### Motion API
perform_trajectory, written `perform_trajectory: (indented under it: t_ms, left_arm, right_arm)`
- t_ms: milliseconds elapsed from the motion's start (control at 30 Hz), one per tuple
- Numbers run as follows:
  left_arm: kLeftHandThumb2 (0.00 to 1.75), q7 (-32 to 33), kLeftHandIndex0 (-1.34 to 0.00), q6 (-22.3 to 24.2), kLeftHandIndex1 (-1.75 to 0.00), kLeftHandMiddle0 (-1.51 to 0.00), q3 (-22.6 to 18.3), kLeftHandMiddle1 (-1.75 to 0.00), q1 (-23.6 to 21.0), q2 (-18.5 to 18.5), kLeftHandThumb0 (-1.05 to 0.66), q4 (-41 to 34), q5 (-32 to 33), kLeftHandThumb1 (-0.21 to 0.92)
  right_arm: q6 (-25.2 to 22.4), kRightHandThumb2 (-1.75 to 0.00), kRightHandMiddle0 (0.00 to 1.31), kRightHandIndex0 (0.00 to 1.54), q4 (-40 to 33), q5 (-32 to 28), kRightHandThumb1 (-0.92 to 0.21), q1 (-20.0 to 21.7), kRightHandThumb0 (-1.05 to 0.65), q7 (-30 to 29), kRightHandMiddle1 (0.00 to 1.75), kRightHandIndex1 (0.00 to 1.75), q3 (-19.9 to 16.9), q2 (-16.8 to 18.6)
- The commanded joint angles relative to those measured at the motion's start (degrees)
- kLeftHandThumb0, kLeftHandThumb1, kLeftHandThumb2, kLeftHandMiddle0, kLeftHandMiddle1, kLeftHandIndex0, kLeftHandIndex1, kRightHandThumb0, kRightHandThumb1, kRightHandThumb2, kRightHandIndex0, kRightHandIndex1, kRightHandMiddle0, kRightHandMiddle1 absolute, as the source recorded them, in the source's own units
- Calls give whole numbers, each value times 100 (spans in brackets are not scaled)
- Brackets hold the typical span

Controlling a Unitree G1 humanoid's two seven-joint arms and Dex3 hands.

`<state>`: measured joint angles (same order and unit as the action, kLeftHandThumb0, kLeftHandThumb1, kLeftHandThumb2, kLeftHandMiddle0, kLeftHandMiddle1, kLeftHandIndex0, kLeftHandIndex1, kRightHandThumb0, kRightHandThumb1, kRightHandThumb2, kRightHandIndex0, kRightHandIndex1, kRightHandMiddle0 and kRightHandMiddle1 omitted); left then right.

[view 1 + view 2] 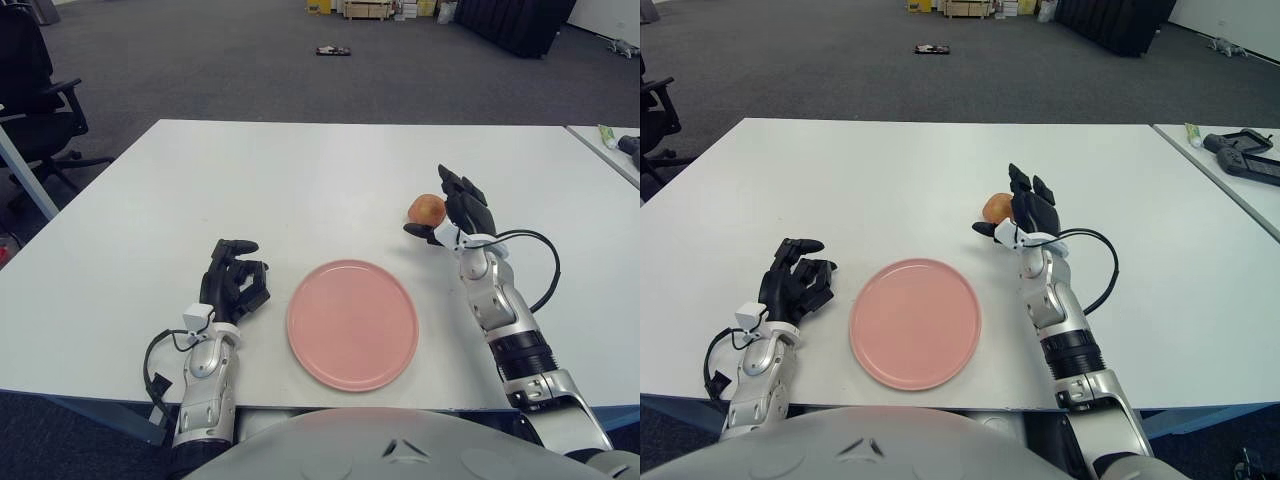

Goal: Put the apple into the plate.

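Note:
A red-orange apple sits on the white table, behind and to the right of the empty pink plate. My right hand stands against the apple's right side, fingers stretched upward and spread, thumb reaching under its near side. The fingers are not wrapped around it. My left hand shows to the left of the plate near the table's front edge, fingers loosely bent and holding nothing.
A black cable loops out from my right wrist. A second table with a dark device and a green-tipped tube stands at the far right. An office chair is off the table's left side.

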<state>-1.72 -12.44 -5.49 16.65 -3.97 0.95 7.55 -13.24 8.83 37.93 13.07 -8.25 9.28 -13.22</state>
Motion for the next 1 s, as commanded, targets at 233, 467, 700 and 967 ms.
perform_trajectory:
  t_ms: [233,467,700,967]
  left_arm:
    - [96,-28,-34,61,-175,-47,3,-152,0,21,0,88,28,56]
    - [98,-9,-34,67,-175,-45,11,-157,2,18,0,97,15,55]
    - [98,36,-35,68,-175,-46,6,-154,11,-10,0,100,2,55]
    - [102,65,-34,60,-175,-40,9,-165,40,-13,-1,78,-33,55]
  right_arm:
    - [-173,-11,0,0,1498,272,-64,917,-77,-365,0,0,306,-157]
    - [102,-56,0,0,2904,181,-41,1547,-75,-700,0,0,579,-73]
    - [580,-66,0,0,4567,79,-38,2245,-77,-896,0,0,838,30]
    - [618,-74,0,0,5435,143,-37,2680,-71,-677,0,0,1180,58]
